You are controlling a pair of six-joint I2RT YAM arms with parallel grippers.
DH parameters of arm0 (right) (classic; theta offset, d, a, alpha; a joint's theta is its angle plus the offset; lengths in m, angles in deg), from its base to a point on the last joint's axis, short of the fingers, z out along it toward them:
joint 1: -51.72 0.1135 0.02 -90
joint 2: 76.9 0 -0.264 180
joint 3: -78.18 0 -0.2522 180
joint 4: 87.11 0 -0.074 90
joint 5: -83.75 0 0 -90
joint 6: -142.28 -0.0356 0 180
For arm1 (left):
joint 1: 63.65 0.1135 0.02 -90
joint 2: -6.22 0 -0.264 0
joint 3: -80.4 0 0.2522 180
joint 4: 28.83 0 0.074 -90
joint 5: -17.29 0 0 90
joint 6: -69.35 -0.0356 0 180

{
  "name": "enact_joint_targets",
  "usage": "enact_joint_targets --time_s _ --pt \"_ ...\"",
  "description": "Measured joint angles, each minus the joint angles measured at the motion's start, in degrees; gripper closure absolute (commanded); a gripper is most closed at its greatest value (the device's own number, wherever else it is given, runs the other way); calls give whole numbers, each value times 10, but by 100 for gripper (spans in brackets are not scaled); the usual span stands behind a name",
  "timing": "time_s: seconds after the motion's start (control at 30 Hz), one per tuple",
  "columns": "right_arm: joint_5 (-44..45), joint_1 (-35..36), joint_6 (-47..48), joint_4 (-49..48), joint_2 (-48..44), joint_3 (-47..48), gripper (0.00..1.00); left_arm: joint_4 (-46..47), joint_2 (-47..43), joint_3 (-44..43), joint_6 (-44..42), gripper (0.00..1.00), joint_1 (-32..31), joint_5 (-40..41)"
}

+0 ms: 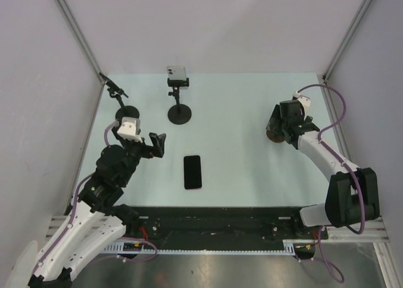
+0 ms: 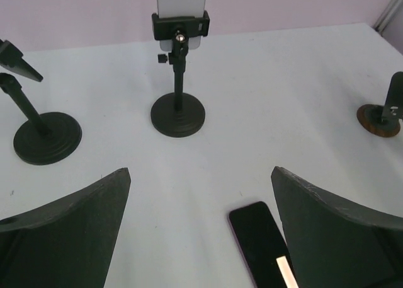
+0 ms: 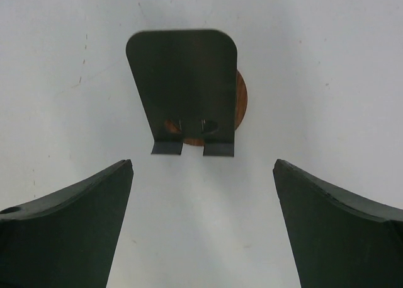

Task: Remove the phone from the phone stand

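A white phone [image 2: 181,1] is clamped upright in the black clamp of a phone stand [image 2: 178,113] at the back middle of the table; the phone [image 1: 176,72] and the stand [image 1: 179,113] also show in the top view. My left gripper [image 2: 200,174] is open and empty, well short of the stand and pointing towards it; in the top view it [image 1: 157,144] hovers left of the table's centre. My right gripper [image 3: 201,187] is open and empty at the right side [image 1: 280,119], facing a small black plate stand [image 3: 182,89].
A black phone [image 1: 192,172] lies flat, screen up, near the table's middle, just right of my left fingers [image 2: 261,244]. An empty black stand [image 1: 123,108] is at the back left [image 2: 47,137]. The plate stand has a round wooden base [image 1: 273,135].
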Motion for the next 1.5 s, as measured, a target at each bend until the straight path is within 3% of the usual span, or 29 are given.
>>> enact_joint_targets --time_s 0.4,0.5,0.53,0.6,0.63,0.73,0.9,1.2,1.4,1.5 --pt "-16 -30 5 -83 114 40 0 -5 -14 25 -19 0 -10 13" --pt "-20 -30 11 -97 138 42 13 -5 -12 25 -21 0 -13 14" --pt "-20 -30 14 -100 146 44 26 -5 -11 25 -22 0 -13 16" --pt "-20 -31 26 -103 159 48 42 -5 -6 25 -26 0 -13 23" --pt "-19 -31 34 -105 163 49 55 -4 -2 25 -28 0 -13 27" --pt "-23 -35 63 -109 167 59 74 -4 16 25 -33 0 -13 30" --pt "-63 -57 140 -136 198 98 85 -5 42 26 -45 0 -13 36" --pt "-194 -118 253 -146 351 306 84 0 44 35 -64 0 -11 64" --pt "-261 -135 273 -107 460 463 65 6 69 35 -71 0 -6 71" --pt "-281 -141 274 -90 487 495 43 8 76 35 -71 0 -5 70"
